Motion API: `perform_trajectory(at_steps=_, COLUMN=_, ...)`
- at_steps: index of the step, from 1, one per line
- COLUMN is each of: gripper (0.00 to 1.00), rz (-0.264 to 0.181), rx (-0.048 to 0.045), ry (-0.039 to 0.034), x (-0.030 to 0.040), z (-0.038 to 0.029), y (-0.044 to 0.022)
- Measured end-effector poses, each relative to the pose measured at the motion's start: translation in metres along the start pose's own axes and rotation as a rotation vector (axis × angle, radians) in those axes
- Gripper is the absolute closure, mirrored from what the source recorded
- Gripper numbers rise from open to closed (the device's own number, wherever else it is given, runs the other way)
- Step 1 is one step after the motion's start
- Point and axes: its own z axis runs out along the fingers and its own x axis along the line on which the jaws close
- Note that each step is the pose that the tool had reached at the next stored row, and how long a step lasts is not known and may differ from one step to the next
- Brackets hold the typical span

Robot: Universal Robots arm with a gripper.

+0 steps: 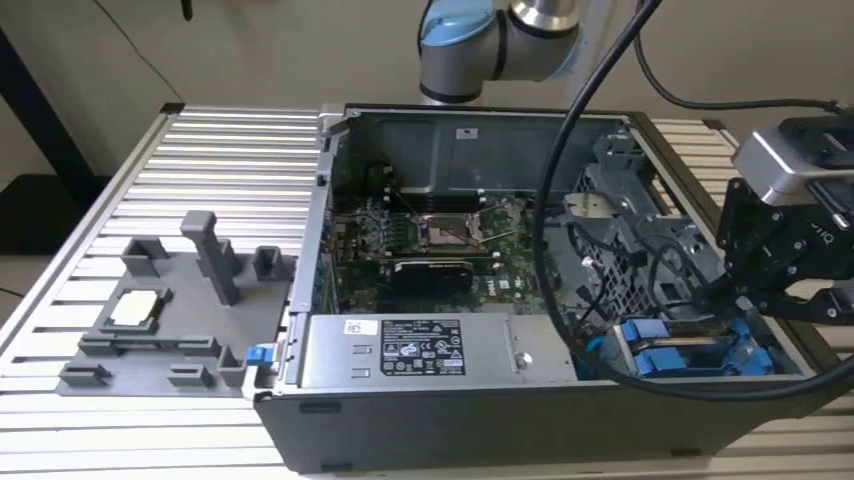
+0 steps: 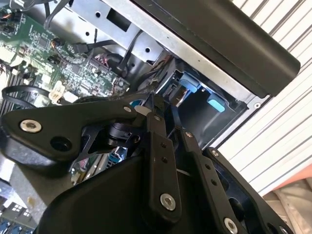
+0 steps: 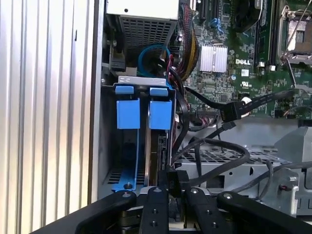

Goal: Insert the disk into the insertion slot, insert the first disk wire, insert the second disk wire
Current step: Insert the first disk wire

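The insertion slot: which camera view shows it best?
The first wrist view: it looks straight into the insertion slot, with both blue tabs and the grey walls plain. The exterior view shows the slot at a corner of the computer case, partly behind a black cable. The second wrist view shows it at a slant, in shadow.

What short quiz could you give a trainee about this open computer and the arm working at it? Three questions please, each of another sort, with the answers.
1. True or false: the gripper is at the open computer case, close to the insertion slot.
2. Which colour are the tabs on the insertion slot? A) red B) blue C) yellow
3. What stands on the table, on the exterior view's left of the case?

Key: 1 true; 2 B; 3 a grey fixture tray.
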Motion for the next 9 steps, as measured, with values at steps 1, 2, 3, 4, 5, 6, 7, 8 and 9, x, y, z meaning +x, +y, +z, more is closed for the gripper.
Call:
perform_trajectory(at_steps=1, gripper=0.81, rz=0.006, rx=0.0006, ry=0.0, x=0.0, z=0.0005, y=-0.0001)
perform_trajectory(at_steps=2, gripper=0.81, rz=0.019, rx=0.0017, ry=-0.0005, x=0.0001, z=0.0011, y=-0.0001)
perform_trajectory(at_steps=3, gripper=0.81, rz=0.034, rx=0.0033, ry=-0.001, x=0.0002, z=0.0017, y=-0.0001)
perform_trajectory(at_steps=4, gripper=0.81, rz=0.051, rx=0.0049, ry=-0.0013, x=0.0002, z=0.0023, y=-0.0001)
perform_trajectory(at_steps=5, gripper=0.81, rz=0.069, rx=0.0067, ry=-0.0018, x=0.0003, z=0.0029, y=-0.0001)
perform_trajectory(at_steps=6, gripper=0.81, rz=0.084, rx=0.0082, ry=-0.0022, x=0.0003, z=0.0035, y=-0.0001)
perform_trajectory(at_steps=7, gripper=0.81, rz=0.097, rx=0.0095, ry=-0.0025, x=0.0004, z=0.0039, y=-0.0002)
perform_trajectory(at_steps=8, gripper=0.81, rz=0.103, rx=0.01, ry=-0.0026, x=0.0004, z=0.0044, y=-0.0002)
perform_trajectory(at_steps=9, gripper=0.81, rz=0.104, rx=0.01, ry=-0.0027, x=0.0005, z=0.0048, y=-0.0002)
